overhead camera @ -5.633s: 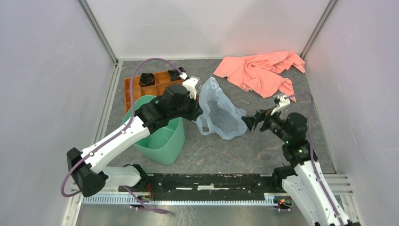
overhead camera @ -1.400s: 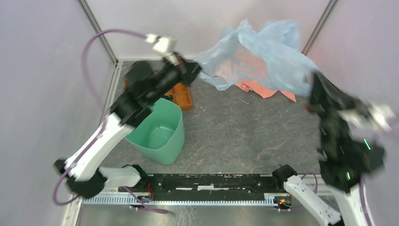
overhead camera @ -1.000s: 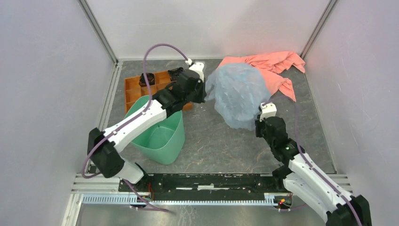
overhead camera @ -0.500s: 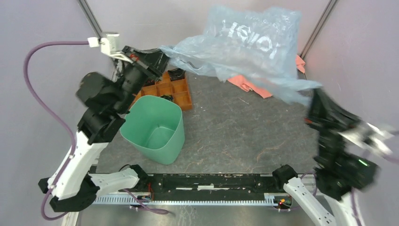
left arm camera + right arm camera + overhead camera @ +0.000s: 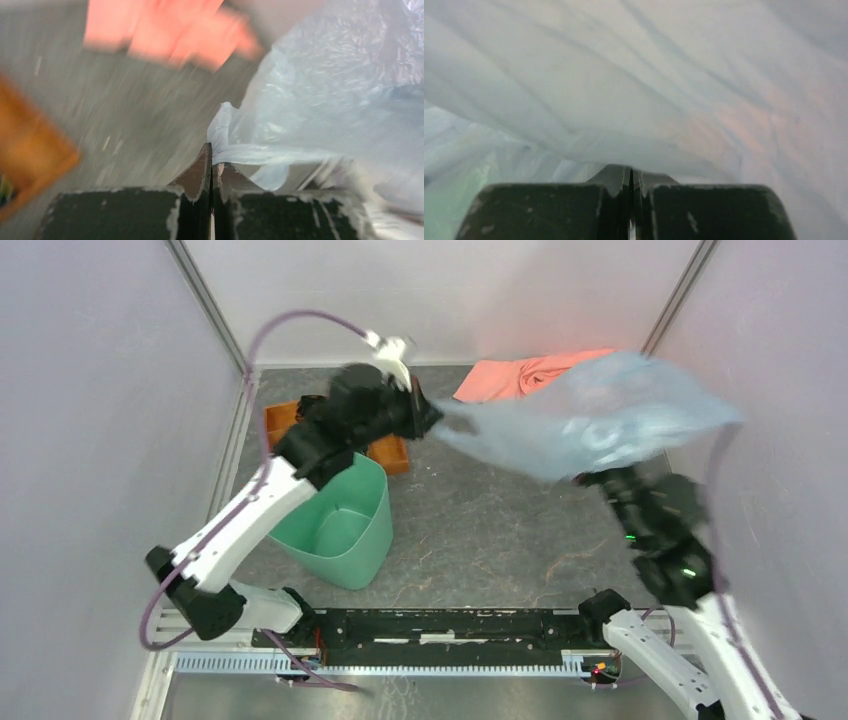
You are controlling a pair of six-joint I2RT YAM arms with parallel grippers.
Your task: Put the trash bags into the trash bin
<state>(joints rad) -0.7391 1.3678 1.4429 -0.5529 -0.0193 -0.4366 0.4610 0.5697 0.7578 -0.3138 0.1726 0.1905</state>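
The pale blue trash bag (image 5: 600, 420) hangs in the air, stretched and billowing between both arms above the right half of the table. My left gripper (image 5: 428, 418) is shut on its left end, and the left wrist view shows the film (image 5: 320, 100) pinched at my left gripper (image 5: 211, 152). My right gripper (image 5: 590, 478) sits under the bag's lower right edge, shut on it. In the right wrist view the film (image 5: 634, 85) fills everything above my right gripper (image 5: 630, 172). The mint-green trash bin (image 5: 340, 525) stands upright and open at the front left, below the left arm.
A salmon-pink cloth (image 5: 515, 375) lies at the back, partly covered by the bag. An orange compartment tray (image 5: 285, 420) sits behind the bin, mostly hidden by the left arm. Grey walls close in on three sides.
The bag has swung down from high at the back to a lower spread on the right. My left arm moved right and down; my right arm moved in towards the middle.
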